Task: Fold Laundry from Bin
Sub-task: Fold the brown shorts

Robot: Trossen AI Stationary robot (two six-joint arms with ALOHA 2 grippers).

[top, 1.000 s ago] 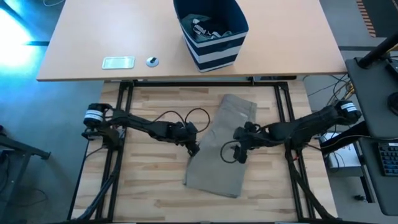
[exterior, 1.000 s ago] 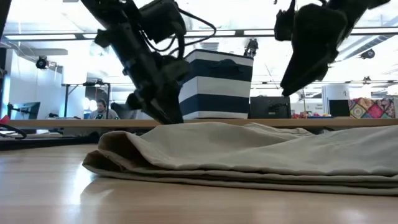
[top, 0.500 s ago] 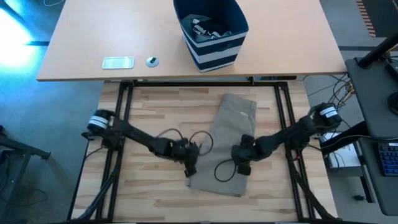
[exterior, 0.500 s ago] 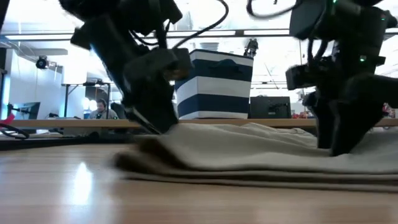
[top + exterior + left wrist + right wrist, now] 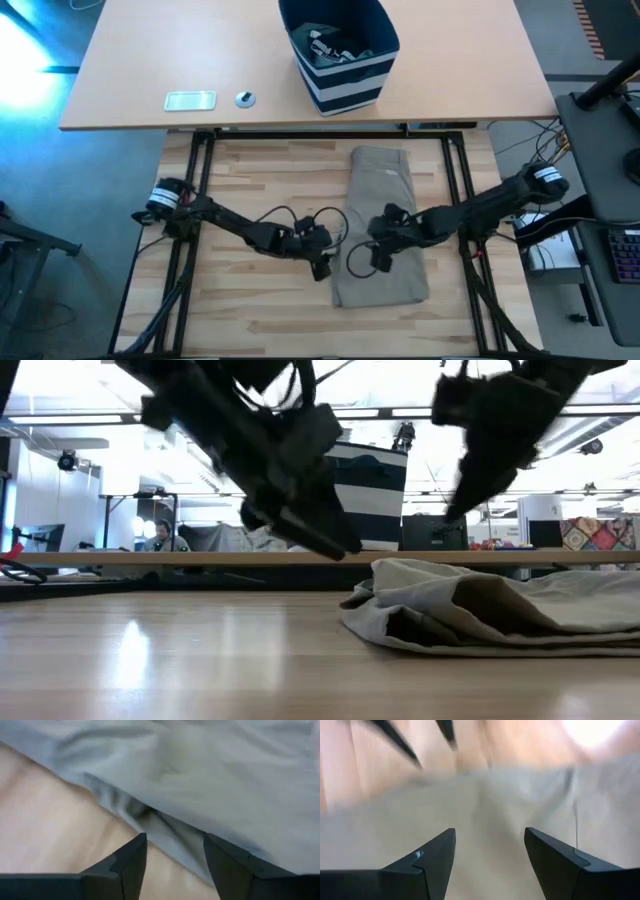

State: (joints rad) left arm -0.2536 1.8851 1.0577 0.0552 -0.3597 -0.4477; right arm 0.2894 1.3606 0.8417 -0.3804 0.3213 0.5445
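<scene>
One beige garment (image 5: 381,228) lies partly folded between both spread, empty claws, left claw (image 5: 320,268) and right claw (image 5: 381,257); more laundry (image 5: 333,48) waits in the bin (image 5: 350,80).

Both arms were dark, slim and jointed, each with a white-banded cuff at its base end and loose black cables looping near the wrist. The left gripper (image 5: 172,862) and right gripper (image 5: 490,860) had matte black, wedge-shaped fingers.

A pale wooden worktable (image 5: 250,180) stands beside a light brown desk (image 5: 150,60) on a grey floor (image 5: 60,230). Beyond the table, a bright open room shows ceiling light strips (image 5: 400,412), desks, and a seated person (image 5: 160,536) far off.
</scene>
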